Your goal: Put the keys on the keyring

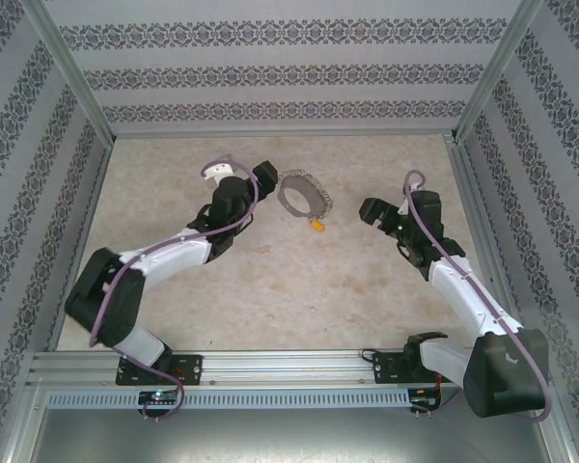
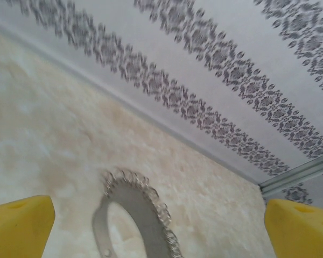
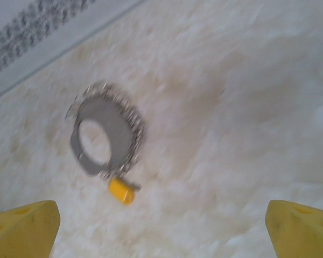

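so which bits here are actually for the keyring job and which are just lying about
For the job: keyring; yellow-headed key at its edge; left gripper and right gripper, both open.
Just there: table, patterned walls, metal rail at the near edge.

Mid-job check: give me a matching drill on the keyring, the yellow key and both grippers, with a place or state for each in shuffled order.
Things:
1. keyring
2. key
3. left gripper
4. right gripper

Places and states:
A. open, off to the keyring's right
B. yellow head, at the keyring's near edge
C. silvery, flat on the table
D. open, close by the keyring's left

Pairs: 1-C, 2-B, 3-D, 4-A.
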Action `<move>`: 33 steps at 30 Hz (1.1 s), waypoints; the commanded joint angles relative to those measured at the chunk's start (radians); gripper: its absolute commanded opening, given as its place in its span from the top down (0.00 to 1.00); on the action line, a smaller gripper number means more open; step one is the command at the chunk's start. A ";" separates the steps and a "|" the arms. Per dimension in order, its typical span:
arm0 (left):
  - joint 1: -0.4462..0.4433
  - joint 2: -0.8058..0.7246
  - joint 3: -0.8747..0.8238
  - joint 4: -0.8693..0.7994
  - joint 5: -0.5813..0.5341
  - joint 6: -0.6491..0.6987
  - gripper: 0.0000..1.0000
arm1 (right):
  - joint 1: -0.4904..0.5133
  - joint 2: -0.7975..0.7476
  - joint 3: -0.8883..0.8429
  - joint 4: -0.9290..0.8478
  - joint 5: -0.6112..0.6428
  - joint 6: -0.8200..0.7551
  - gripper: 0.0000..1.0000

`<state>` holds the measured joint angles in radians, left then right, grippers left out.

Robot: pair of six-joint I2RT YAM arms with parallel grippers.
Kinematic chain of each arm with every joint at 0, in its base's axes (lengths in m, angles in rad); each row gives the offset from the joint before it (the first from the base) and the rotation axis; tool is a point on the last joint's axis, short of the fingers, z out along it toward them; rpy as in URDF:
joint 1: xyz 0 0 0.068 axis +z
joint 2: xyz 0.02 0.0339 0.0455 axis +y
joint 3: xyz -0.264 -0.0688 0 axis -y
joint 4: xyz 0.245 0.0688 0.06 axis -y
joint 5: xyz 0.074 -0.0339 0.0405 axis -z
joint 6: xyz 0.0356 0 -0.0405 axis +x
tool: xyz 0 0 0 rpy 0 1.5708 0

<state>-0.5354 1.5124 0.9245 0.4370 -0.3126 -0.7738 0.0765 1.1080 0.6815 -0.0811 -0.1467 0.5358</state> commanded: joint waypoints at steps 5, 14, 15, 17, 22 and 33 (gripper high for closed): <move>0.006 -0.292 -0.117 -0.120 -0.176 0.609 0.00 | -0.110 -0.034 -0.014 0.145 0.267 -0.251 0.02; 0.193 -0.504 -0.406 -0.033 -0.162 0.749 0.00 | -0.139 0.045 -0.153 0.422 0.319 -0.357 0.02; 0.212 -0.503 -0.431 -0.018 -0.155 0.751 0.00 | -0.139 0.055 -0.163 0.446 0.321 -0.363 0.02; 0.245 -0.486 -0.478 0.033 -0.136 0.782 0.00 | -0.139 0.085 -0.189 0.503 0.303 -0.381 0.02; 0.343 -0.409 -0.554 0.155 -0.071 0.799 0.00 | -0.141 0.178 -0.221 0.620 0.241 -0.410 0.02; 0.482 -0.050 -0.589 0.462 0.195 0.789 0.00 | -0.102 0.399 -0.292 0.957 0.031 -0.508 0.02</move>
<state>-0.0631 1.3964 0.3180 0.7532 -0.2264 0.0040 -0.0345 1.5185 0.3893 0.7639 -0.0471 0.0738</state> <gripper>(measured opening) 0.999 0.978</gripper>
